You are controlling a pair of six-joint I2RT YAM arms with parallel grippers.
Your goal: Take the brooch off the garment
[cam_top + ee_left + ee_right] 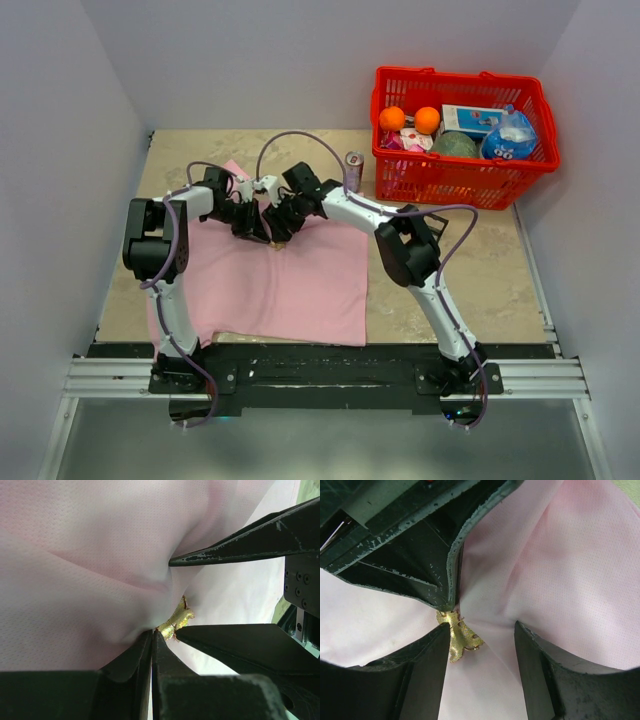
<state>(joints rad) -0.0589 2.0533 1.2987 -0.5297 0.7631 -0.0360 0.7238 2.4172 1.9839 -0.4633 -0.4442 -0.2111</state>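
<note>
Right wrist view: the gold brooch [458,639] sits on a puckered peak of the pink garment [560,570], between the parted jaws of the right tool [482,627], close against one finger. The left tool [451,603] is closed, pinching cloth just beside it. The right tool should close on the metal only, then pull away steadily. Both arms reach inward over the garment, tips meeting.

I'm looking at a tan table [480,280]. A pink garment [290,285] lies spread across its left and middle, reaching the near edge. A red basket [450,182] sits in the far right corner. A soda can [353,170] stands upright just beside the basket's left wall.
</note>
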